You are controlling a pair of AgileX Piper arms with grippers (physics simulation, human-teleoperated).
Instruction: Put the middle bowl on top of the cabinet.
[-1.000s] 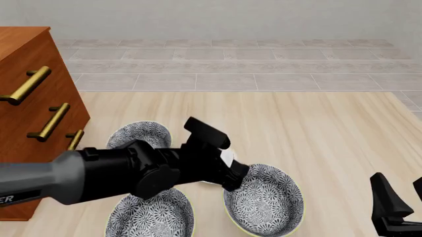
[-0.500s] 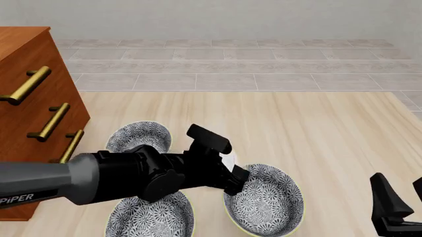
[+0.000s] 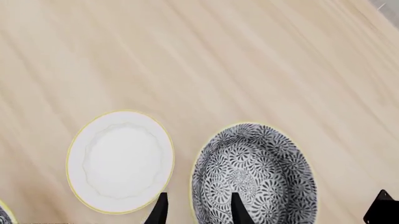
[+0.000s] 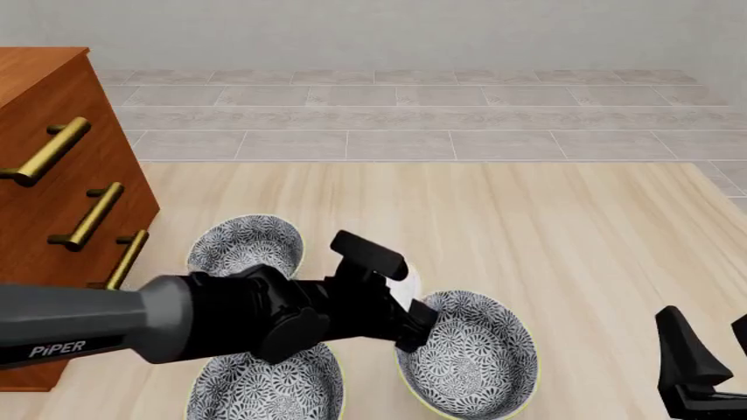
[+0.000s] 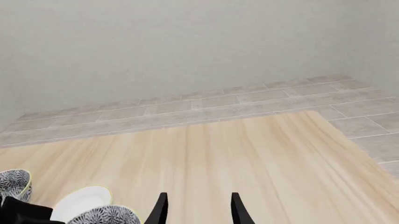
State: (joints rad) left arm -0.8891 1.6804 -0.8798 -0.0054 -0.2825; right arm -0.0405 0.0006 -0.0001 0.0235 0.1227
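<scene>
The middle bowl (image 4: 477, 357) (image 3: 255, 179), grey-and-white floral with a pale rim, sits on the table at front right of centre. My left gripper (image 4: 411, 324) (image 3: 198, 210) is open just above its left rim. One finger is over the bowl's inside and the other is over the gap toward the white dish (image 3: 120, 161). The reddish-brown cabinet (image 4: 59, 201) with brass handles stands at the far left. Low at the right edge my right gripper (image 4: 712, 354) (image 5: 198, 210) is open and holds nothing.
Two lookalike floral bowls sit left of the arm, one at the back (image 4: 245, 243) and one at the front (image 4: 266, 387). The left arm mostly hides the white dish (image 4: 403, 282). A tiled floor lies beyond the table's far edge.
My left arm has come down and a little toward the front, which brought its gripper lower at the middle bowl's left rim. The right gripper has not moved.
</scene>
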